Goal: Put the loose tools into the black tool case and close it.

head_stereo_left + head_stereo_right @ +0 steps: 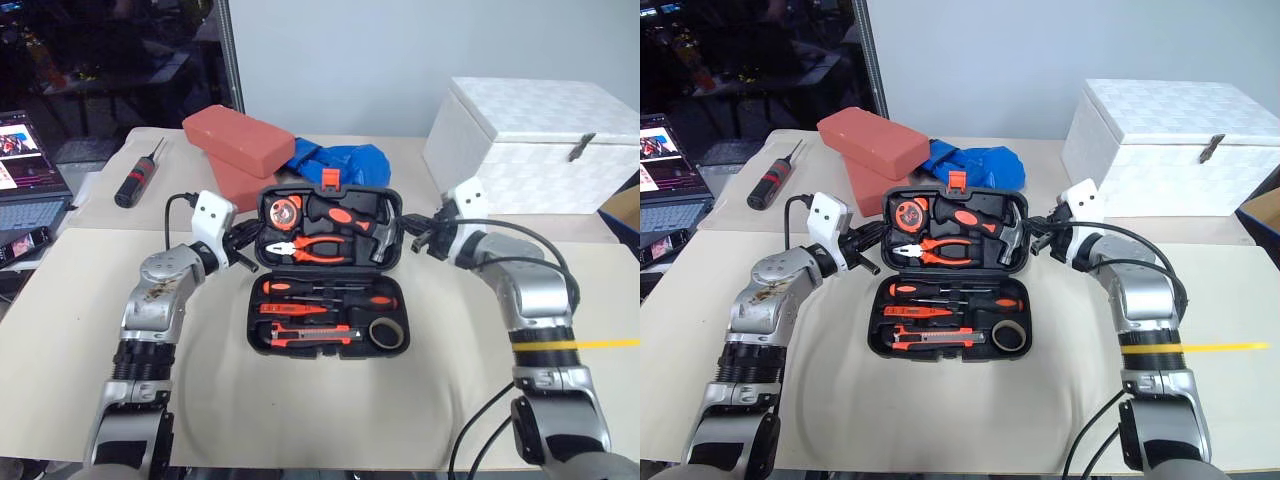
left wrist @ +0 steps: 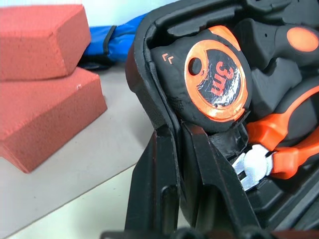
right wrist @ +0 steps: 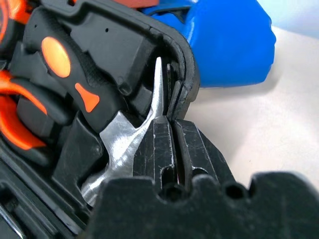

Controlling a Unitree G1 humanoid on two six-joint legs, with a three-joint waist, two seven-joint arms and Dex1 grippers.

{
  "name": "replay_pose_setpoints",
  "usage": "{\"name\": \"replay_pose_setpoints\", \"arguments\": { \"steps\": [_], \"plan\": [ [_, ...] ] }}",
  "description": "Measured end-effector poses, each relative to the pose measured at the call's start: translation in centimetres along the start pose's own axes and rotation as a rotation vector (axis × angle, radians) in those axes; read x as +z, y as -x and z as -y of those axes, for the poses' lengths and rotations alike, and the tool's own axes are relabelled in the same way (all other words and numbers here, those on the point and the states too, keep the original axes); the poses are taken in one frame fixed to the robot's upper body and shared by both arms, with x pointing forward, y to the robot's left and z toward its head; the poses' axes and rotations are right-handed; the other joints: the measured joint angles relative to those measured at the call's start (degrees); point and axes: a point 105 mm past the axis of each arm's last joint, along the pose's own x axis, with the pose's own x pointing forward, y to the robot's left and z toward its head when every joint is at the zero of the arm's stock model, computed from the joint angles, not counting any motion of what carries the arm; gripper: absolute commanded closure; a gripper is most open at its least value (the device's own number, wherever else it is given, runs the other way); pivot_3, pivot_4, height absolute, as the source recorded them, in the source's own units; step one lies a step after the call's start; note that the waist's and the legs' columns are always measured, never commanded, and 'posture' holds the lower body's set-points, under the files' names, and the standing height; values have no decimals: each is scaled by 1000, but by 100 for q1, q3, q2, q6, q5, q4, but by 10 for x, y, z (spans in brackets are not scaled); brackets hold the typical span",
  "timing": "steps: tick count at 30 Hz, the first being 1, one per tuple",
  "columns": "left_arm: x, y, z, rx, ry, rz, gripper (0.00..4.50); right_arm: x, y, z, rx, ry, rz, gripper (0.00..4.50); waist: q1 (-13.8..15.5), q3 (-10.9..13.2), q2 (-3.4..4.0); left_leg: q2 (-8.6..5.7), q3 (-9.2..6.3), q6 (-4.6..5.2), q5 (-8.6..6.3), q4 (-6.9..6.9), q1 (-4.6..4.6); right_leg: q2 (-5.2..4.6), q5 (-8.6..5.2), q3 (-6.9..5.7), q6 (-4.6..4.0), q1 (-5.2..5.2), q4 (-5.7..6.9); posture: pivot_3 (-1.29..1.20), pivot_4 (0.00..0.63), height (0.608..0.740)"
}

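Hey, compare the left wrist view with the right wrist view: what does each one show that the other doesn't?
Left wrist view only: both stacked red foam blocks, the tape measure's whole face, and the plier jaws, with the left gripper pinching the lid's edge.

Right wrist view only: the hammer head, with the right gripper shut on the lid's opposite edge.

Both: the open black case, orange-and-black handles in its lid, the blue cloth and the beige table.
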Motion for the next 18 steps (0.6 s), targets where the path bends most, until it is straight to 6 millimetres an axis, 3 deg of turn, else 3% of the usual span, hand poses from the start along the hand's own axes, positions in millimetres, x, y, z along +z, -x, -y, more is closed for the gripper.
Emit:
{"name": "replay_pose_setpoints", "arguments": {
  "steps": [8,15,18],
  "plan": [
    [-1,20,7,-102,-140,2,4391,-3,37,-25,66,95,35,4500,-32,0,0,10,3,0,0,3,67,11,-25,-1,28,68,1,0,150,740],
    [1,42,5,-138,-180,-28,4391,2,51,-42,125,179,64,4500,-38,-1,0,21,11,1,1,3,135,17,-46,0,24,118,9,0,150,740],
    [-2,66,4,-213,-22,-101,3477,5,52,-52,161,228,80,4500,-133,0,0,31,12,1,1,-1,148,26,-53,-1,12,123,15,0,150,740]
  ]
}}
